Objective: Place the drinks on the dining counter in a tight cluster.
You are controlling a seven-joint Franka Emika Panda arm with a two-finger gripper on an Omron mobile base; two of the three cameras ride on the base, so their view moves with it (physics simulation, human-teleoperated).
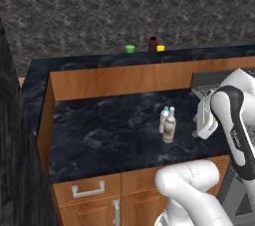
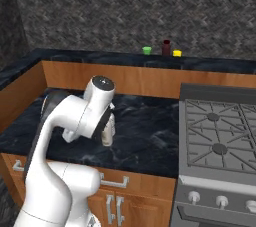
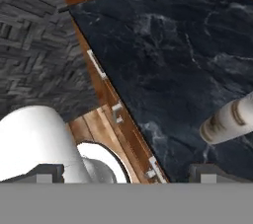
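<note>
Two of the drinks stand close together on the lower black marble top: a slim tan bottle (image 1: pixel 169 126) with a white neck, and a short clear bottle (image 1: pixel 164 118) with a light-blue cap just behind it. The dark maroon bottle (image 1: pixel 153 44) stands on the dining counter (image 1: pixel 89 62), beyond the wood-panelled riser. My gripper (image 1: pixel 197 131) hangs in front of the two bottles, well above the marble. It is open and holds nothing. In the hand view the tan bottle (image 3: pixel 227 121) lies at the right edge, beside my gripper (image 3: pixel 128 174). The maroon bottle (image 2: pixel 166 47) also shows far back in the right base view.
A small green thing (image 1: pixel 130 49) and a yellow thing (image 1: pixel 160 48) flank the maroon bottle on the dining counter. A gas stove (image 2: pixel 220 136) adjoins the lower top on the right. Cabinet doors and a drawer with metal handles (image 1: pixel 88 190) run below its front edge.
</note>
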